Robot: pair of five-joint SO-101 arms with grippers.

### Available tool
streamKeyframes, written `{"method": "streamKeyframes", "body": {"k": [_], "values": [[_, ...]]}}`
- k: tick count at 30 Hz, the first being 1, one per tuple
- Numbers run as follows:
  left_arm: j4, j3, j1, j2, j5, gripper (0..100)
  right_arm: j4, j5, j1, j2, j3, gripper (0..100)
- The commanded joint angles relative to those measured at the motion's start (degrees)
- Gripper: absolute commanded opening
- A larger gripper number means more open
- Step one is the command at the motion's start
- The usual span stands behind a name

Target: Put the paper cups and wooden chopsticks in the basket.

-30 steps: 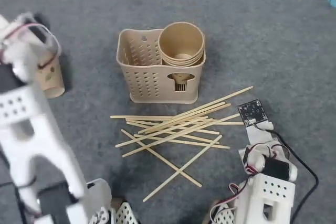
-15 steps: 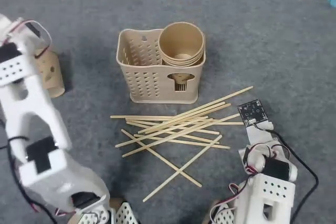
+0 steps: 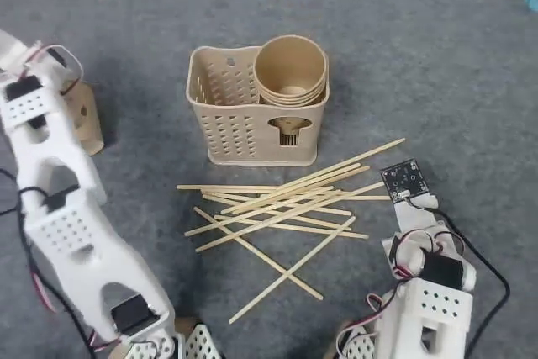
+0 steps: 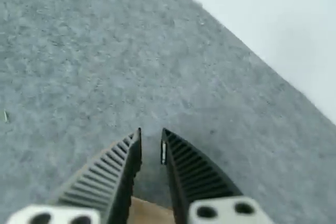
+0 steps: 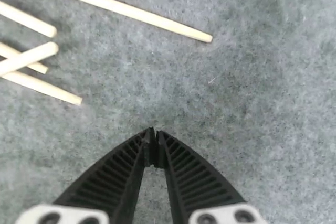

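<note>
- Loose paper cup (image 3: 88,128): upright on the grey tabletop (image 3: 437,81), well left of the basket (image 3: 244,128), half hidden by my left arm (image 3: 67,233).
- Left gripper (image 4: 151,132): jaws a narrow slit apart, with a tan strip of cup showing beneath them through the gap; I judge nothing pinched.
- Handling note: lift straight up with a light squeeze, carry it over the stacked cups (image 3: 290,65) in the basket's right compartment, and release only when centred.
- Wooden chopsticks (image 3: 277,203): scattered in front of the basket, not yet collected.
- Right gripper (image 5: 153,132): jaws closed on nothing, just above the tabletop beside the chopstick ends.
- Change: the left arm has swung down to the cup and is still moving; cup, basket, chopsticks and right arm are unmoved.
</note>
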Motion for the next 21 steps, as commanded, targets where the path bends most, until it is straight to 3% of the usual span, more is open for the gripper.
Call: {"method": "streamKeyframes", "body": {"k": [1, 13, 17, 21], "values": [[7.8, -16.0, -0.4, 6.6, -1.0, 6, -0.1, 0.6, -0.4, -1.0, -0.1, 0.8], [52.6, -68.7, 1.4, 28.6, -14.4, 6, -0.2, 0.6, -0.5, -1.0, -0.1, 0.8], [61.4, -68.2, 3.1, 27.4, -18.8, 6, -0.2, 0.6, -0.5, -1.0, -0.1, 0.8], [61.8, -65.9, 2.9, 25.8, -20.4, 6, -0.2, 0.5, -0.5, -1.0, -0.1, 0.8]]}}
